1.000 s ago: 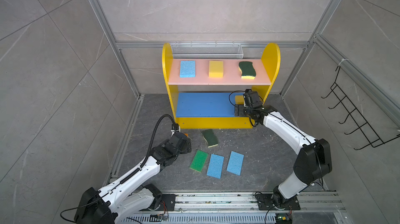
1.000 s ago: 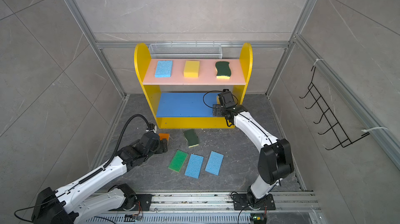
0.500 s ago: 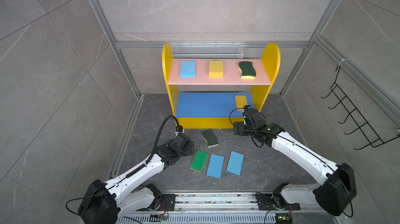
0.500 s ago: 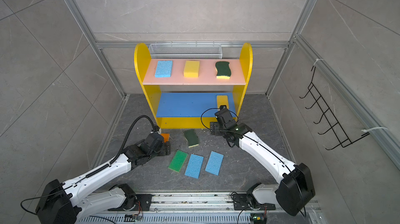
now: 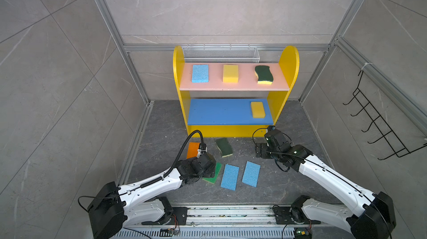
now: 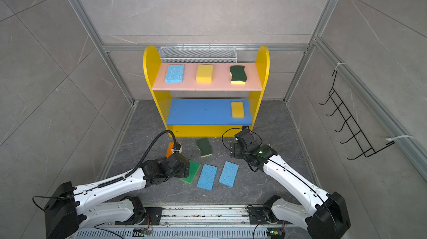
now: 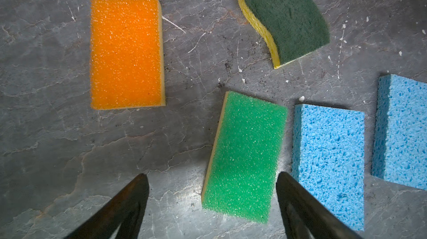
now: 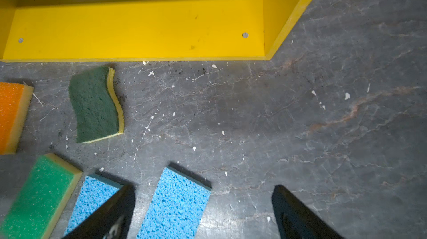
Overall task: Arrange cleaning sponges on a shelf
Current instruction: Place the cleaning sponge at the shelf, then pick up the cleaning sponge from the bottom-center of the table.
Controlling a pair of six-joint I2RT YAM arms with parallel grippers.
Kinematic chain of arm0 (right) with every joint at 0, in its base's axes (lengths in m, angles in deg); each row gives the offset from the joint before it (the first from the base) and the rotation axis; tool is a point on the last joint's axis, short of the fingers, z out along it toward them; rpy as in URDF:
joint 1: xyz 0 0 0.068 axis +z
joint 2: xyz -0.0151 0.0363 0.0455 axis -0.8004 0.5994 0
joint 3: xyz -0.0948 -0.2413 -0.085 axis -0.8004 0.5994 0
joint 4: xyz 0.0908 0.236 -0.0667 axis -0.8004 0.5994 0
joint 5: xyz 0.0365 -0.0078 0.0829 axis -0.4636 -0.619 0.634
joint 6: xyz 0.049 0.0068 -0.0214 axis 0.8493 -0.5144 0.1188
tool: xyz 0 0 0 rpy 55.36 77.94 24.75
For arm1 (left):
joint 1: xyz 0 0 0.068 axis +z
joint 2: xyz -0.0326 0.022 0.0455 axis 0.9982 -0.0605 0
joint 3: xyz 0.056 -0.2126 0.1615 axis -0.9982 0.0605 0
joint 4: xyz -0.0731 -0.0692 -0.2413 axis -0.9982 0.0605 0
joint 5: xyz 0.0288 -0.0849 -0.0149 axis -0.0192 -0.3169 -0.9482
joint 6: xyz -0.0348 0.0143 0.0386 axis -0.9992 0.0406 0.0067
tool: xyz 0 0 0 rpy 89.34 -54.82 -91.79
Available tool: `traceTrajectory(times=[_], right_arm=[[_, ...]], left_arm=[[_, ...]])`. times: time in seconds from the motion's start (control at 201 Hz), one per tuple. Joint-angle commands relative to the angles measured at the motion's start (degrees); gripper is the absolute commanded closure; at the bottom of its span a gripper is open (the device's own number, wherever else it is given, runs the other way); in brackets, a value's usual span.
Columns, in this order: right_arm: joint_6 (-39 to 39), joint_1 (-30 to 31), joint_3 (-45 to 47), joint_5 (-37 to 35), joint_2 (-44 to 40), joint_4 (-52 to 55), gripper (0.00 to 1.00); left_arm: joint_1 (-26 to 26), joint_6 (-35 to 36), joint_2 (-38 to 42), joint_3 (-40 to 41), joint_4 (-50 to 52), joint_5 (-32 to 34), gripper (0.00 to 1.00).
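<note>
Green sponge is lying under left gripper, jaws wide, empty; right gripper is hovering wide-open over bare floor.

Tops overhead; wrists close, facing down.

Shelf holds blue sponge, yellow sponge, wavy sponge on pink board, second yellow sponge on blue board; five sponges lie on floor.

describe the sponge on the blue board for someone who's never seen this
Find the yellow shelf at the back wall, then its blue middle board. Near the board's right end lies a plain yellow sponge. It is alone there; its twin sits on the pink board above.
</note>
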Motion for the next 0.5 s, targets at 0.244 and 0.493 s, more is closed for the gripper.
traceTrajectory(times=[0.244, 0.493], right_arm=[[3.55, 0.19, 5.11, 0.3, -5.25, 3.0, 0.05], [3.72, 0.18, 5.55, 0.03, -6.18, 3.73, 0.05]], left_arm=[[-5.41, -2.68, -6.69, -0.44, -0.92, -0.66, 0.09], [-5.82, -0.31, -13.27, -1.56, -1.73, -6.35, 0.07]])
